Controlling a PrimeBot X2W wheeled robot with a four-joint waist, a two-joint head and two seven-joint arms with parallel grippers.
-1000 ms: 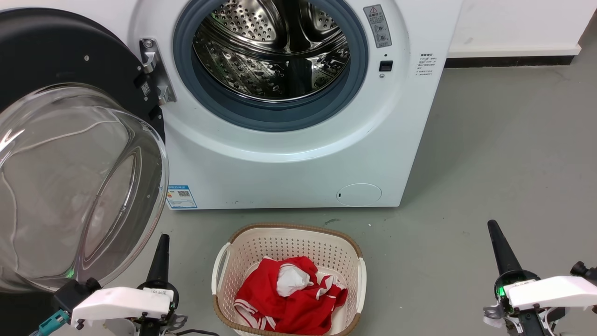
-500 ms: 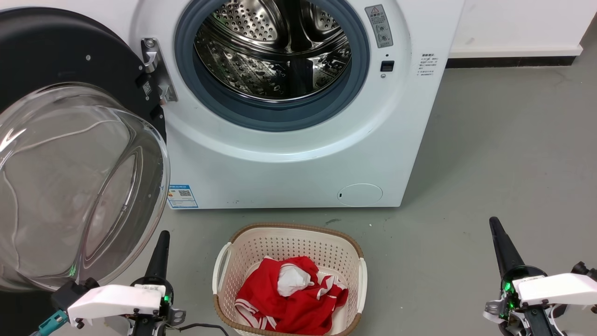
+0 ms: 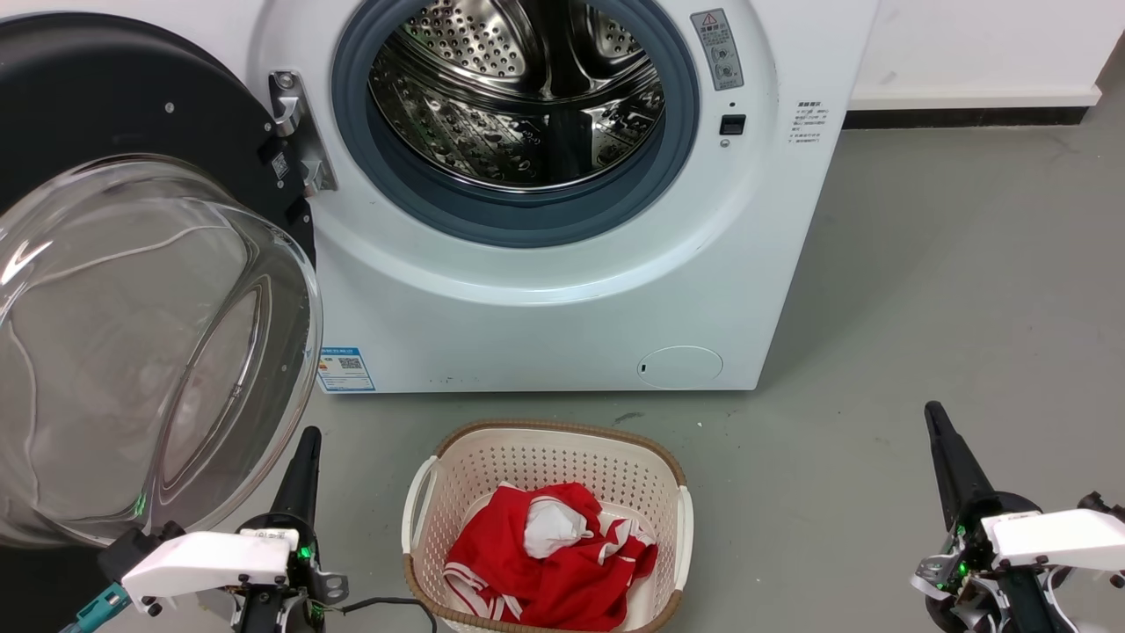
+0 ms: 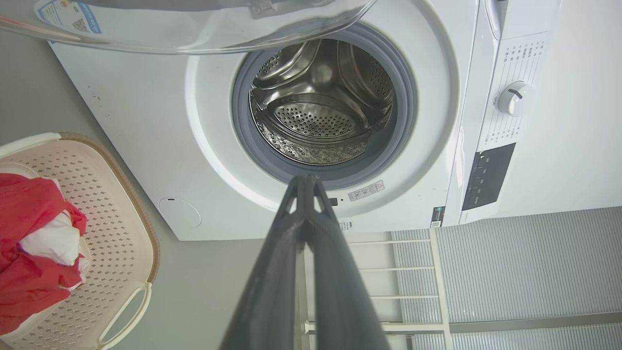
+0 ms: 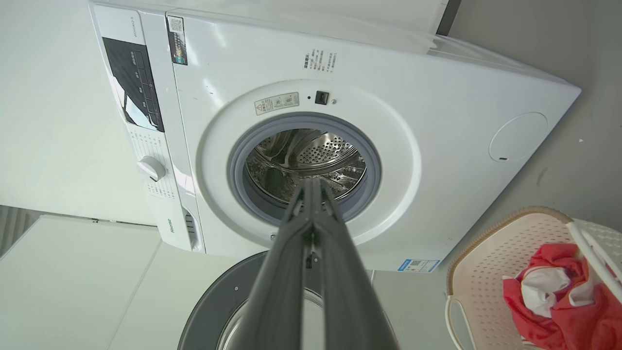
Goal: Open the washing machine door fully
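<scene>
- Standing wide open, the washing machine door (image 3: 149, 290) sits left of the drum (image 3: 518, 97).
- Left end effector (image 3: 309, 437): fingers together, empty.
- Right end effector (image 3: 932, 413): same.

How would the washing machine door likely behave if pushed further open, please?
The washing machine door would probably swing rigidly about its metal hinge, not flex. Its bulging glass bowl looks glossy, so a push may slip there, and thick enough to feel heavy.

The washing machine door (image 3: 132, 352) is clear glossy glass, the drum (image 3: 518, 97) shiny perforated steel, and the basket (image 3: 562, 457) matt plastic holding red cloth (image 3: 492, 563).
</scene>
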